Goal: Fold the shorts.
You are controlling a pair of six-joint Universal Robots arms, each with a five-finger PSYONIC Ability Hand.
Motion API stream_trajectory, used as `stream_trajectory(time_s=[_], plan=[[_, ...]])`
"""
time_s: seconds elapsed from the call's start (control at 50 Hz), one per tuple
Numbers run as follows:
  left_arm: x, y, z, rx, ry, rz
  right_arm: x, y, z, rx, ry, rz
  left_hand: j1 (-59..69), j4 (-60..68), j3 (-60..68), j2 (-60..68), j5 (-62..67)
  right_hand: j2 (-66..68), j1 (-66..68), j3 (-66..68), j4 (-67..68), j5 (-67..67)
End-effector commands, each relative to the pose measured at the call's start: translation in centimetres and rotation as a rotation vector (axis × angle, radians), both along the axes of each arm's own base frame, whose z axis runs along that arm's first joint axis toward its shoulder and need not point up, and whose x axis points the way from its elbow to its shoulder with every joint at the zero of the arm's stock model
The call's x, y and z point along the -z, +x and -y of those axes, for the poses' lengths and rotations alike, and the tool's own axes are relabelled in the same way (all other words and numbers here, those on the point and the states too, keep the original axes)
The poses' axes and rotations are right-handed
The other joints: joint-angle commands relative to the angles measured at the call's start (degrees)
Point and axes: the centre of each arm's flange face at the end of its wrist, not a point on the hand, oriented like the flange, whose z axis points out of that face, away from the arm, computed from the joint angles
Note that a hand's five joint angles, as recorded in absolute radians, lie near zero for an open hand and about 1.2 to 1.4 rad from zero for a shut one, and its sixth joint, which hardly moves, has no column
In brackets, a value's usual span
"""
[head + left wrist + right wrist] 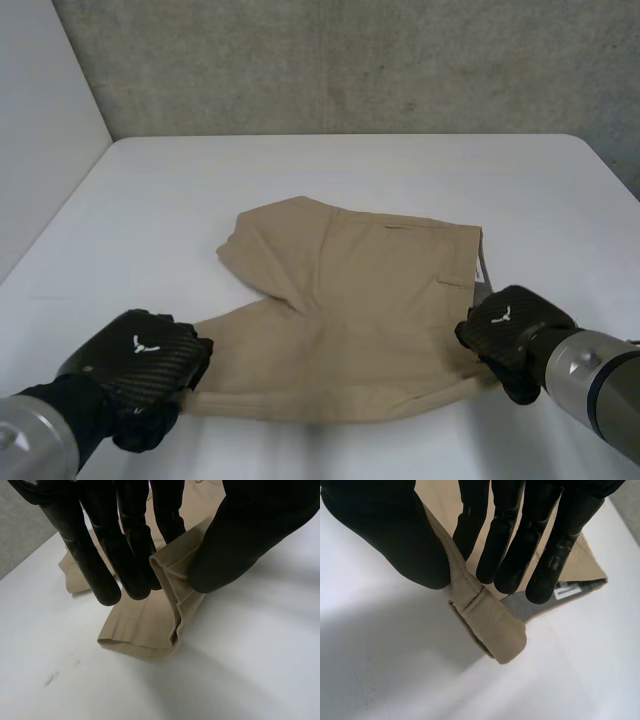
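Note:
Tan shorts (350, 300) lie spread on the white table (330, 165), one leg pointing to the far left, the waistband on the right. My left hand (140, 365) pinches the hem of the near leg (170, 595) between thumb and fingers, lifting it a little off the table. My right hand (510, 335) pinches the near end of the waistband (480, 612) between thumb and fingers. A white label (566, 592) shows inside the waist beyond the right fingertips.
A grey wall (350, 60) rises behind the table's far edge. Bare white tabletop lies all round the shorts.

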Motion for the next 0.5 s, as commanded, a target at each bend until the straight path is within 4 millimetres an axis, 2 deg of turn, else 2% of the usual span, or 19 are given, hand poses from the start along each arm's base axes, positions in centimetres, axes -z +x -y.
stream_trajectory(time_s=[0.02,0.12,0.22,0.28,0.4,0.5], plan=[[2.6,-1.3,3.5,-0.013,-0.008,0.000,2.5,0.7,1.8,0.004,-0.001,0.001,16.62,11.32,11.94,11.49,13.54,12.79,24.43,11.43,11.75,13.54],[3.7,-2.5,7.5,-0.038,-0.053,-0.015,2.1,1.4,3.1,0.007,-0.067,0.039,16.62,11.32,11.94,11.49,13.54,12.79,24.43,11.43,11.75,13.54],[3.1,-3.8,10.8,-0.045,-0.129,-0.046,0.7,2.1,4.8,0.029,-0.154,0.109,16.62,11.32,11.94,11.49,13.54,12.79,24.43,11.43,11.75,13.54],[3.1,-4.3,12.1,-0.056,-0.135,-0.043,0.9,2.3,5.1,0.029,-0.152,0.108,16.62,11.32,11.94,11.49,13.54,12.79,24.43,11.43,11.75,13.54],[3.7,-4.3,11.5,-0.064,-0.097,-0.012,2.0,2.2,4.5,0.030,-0.112,0.094,16.62,11.32,11.94,11.49,13.54,12.79,24.43,11.43,11.75,13.54],[4.7,-3.7,9.7,-0.054,-0.029,0.020,3.4,1.5,3.5,0.026,-0.056,0.064,16.62,11.32,11.94,11.49,13.54,12.79,24.43,11.43,11.75,13.54]])
